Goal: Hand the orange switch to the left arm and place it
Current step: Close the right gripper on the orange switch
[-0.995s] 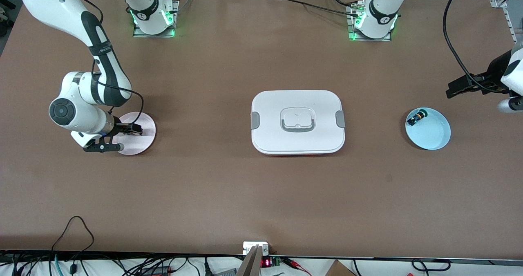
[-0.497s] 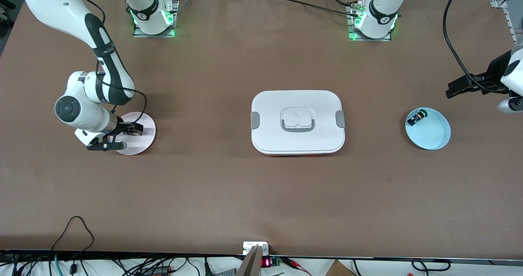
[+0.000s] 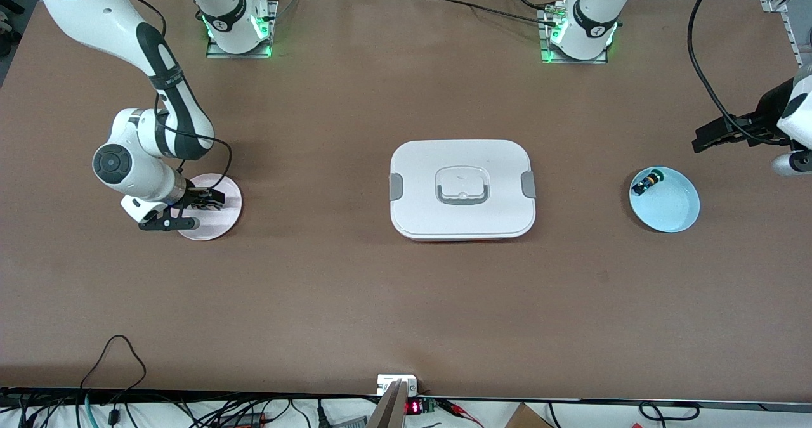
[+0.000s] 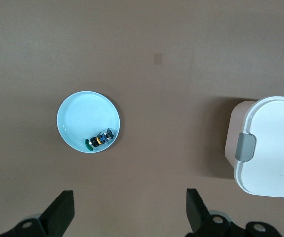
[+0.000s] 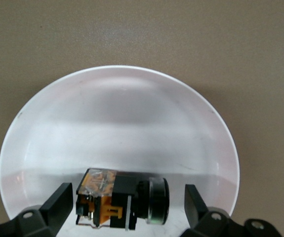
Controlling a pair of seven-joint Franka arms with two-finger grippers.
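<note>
The orange switch (image 5: 107, 197), black with an orange body, lies on its side in the pale pink plate (image 3: 223, 217), which also shows in the right wrist view (image 5: 117, 118). My right gripper (image 3: 206, 201) is low over this plate and open (image 5: 127, 206). Its fingers stand on either side of the switch without touching it. In the front view the switch is hidden under the gripper. The white box (image 3: 419, 162) with grey latches stands mid-table and also shows in the left wrist view (image 4: 275, 148). My left gripper (image 3: 703, 139) waits open (image 4: 129, 217) and empty above the table at its arm's end.
A light blue plate (image 3: 672, 209) at the left arm's end holds a small black switch with a green tip (image 3: 647, 181). Both also show in the left wrist view: the plate (image 4: 82, 116) and the switch (image 4: 100, 140). Cables hang at the table's near edge.
My right arm's wrist has shifted a little toward the box and the bases, while its gripper stays over the pink plate. The left arm has not moved.
</note>
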